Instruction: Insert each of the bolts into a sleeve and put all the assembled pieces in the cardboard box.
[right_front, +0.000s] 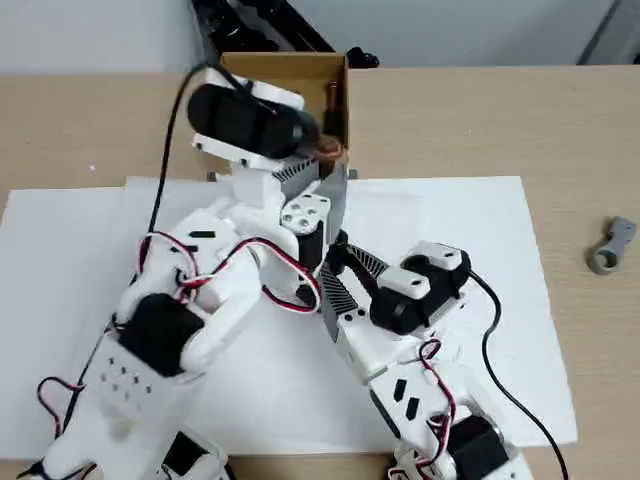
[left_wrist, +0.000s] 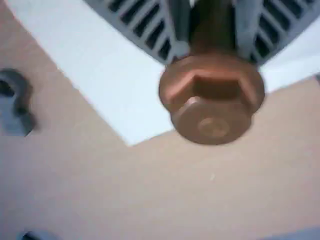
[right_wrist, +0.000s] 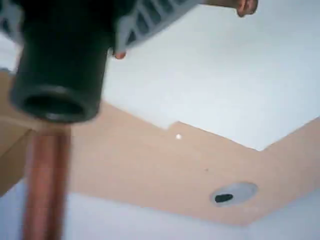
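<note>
Overhead, the worktop (right_front: 500, 120) carries a white sheet (right_front: 450, 210) across its middle. The open cardboard box (right_front: 290, 68) stands at 12 o'clock on the far edge, and a loose grey part (right_front: 610, 245) lies at 3 o'clock, off the sheet and well apart from both arms. The left arm's bulky wrist hangs over the near side of the box and hides part of its rim. Red, white and black wires (right_front: 240, 265) loop across that arm's middle.

The left arm rises from 7 o'clock and stretches toward 12. Its left hand (left_wrist: 212, 22) sits at the box's near right corner, clamped on a copper bolt (left_wrist: 212, 100). The right arm comes in from 5 o'clock and slants toward 11. Its right hand (right_front: 342, 272) is just beside the left arm's wrist and grips a black sleeve (right_wrist: 60, 65).

The bolt's flanged hex head faces the left wrist camera, and its long axis runs away between the ribbed fingers (left_wrist: 145, 25). The sleeve's open mouth is turned partly toward the right wrist camera. A copper shaft (right_wrist: 45, 185) shows just beyond that mouth, roughly in line with the sleeve, but I cannot tell whether the two touch.
</note>
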